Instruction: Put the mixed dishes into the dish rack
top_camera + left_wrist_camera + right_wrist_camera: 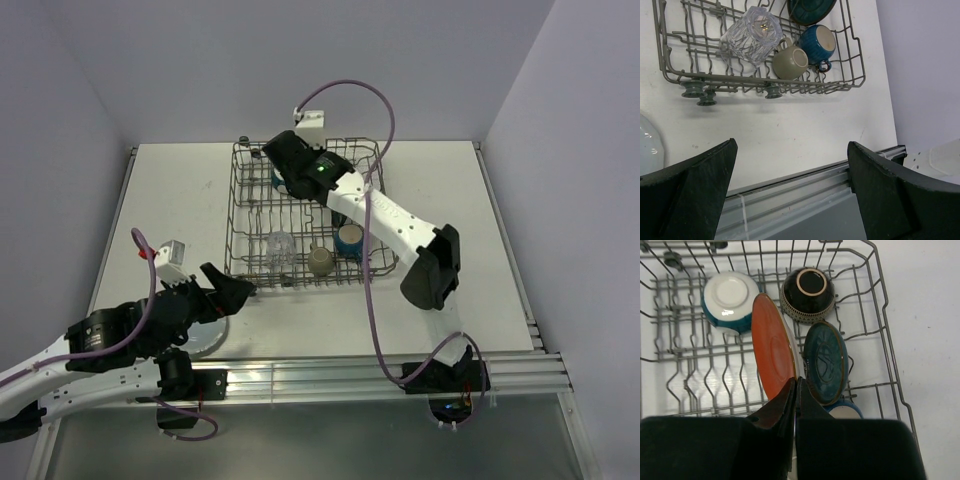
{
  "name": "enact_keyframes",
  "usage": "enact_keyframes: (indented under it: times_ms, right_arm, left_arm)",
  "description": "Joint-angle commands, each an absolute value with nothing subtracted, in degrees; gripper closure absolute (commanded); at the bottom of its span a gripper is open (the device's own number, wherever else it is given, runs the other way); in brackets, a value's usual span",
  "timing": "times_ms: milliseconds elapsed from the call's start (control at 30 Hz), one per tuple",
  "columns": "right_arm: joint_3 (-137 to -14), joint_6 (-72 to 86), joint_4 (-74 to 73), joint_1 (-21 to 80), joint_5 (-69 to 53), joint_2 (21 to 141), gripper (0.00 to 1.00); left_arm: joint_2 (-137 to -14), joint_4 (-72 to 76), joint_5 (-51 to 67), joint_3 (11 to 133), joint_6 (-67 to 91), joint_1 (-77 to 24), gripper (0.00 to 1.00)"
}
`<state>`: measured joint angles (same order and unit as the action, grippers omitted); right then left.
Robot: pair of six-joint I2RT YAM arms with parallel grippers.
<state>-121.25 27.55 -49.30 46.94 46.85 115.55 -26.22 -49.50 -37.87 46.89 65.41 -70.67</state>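
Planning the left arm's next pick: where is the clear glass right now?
In the top view the clear glass sits inside the dish rack near its front left corner, just left of the beige cup.

A teal-and-white bowl [841, 408] is mostly hidden behind the right hand [795, 382], and whether anything is pinched there cannot be told. On the desk [790, 130], a pale plate [649, 150] is cut off by the left wrist view's edge.

A white table [450, 200] is enclosed by plain pale lavender walls [330, 60] behind it and at both its sides. Along the table's near edge an aluminium rail [330, 372] is fitted. The table is lit softly and evenly.
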Motion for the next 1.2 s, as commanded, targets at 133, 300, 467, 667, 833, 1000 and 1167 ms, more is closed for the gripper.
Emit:
enact_keyframes:
  times_ms: [133, 300, 467, 667, 833, 1000, 1167]
  right_arm:
    - [-128.49, 25.40, -53.70, 48.16, 53.08, 123.30, 1.00]
    - [-129.11, 24.70, -54.31, 48.51, 55.45, 126.82, 1.00]
    - [-128.58, 23.91, -53.88, 48.52, 57.47, 128.49, 1.00]
    - [-127.71, 23.82, -54.05, 48.60, 58.18, 130.08, 1.00]
    - [-126.48, 25.92, -54.58, 48.69, 56.87, 130.87, 1.00]
    - [-125.07, 28.29, -54.67, 48.69, 54.58, 130.87, 1.00]
    - [-124.72, 29.88, -55.02, 48.78, 51.42, 130.78, 1.00]
  left_arm:
    - [-27.34, -50.62, -39.11, 47.73, 64.95, -70.49, 0.02]
    - [-26.28, -50.89, -39.11, 46.94, 65.48, -70.49, 0.02]
    - [-26.01, -50.54, -39.02, 46.49, 65.65, -70.49, 0.02]
    - [-26.72, -50.01, -38.50, 46.23, 65.65, -70.49, 0.02]
    - [-26.54, -49.83, -38.32, 45.97, 65.83, -70.49, 0.02]
    - [-26.89, -49.92, -38.32, 46.58, 65.74, -70.49, 0.02]
    - [-27.77, -50.27, -38.15, 47.02, 65.83, -70.49, 0.02]
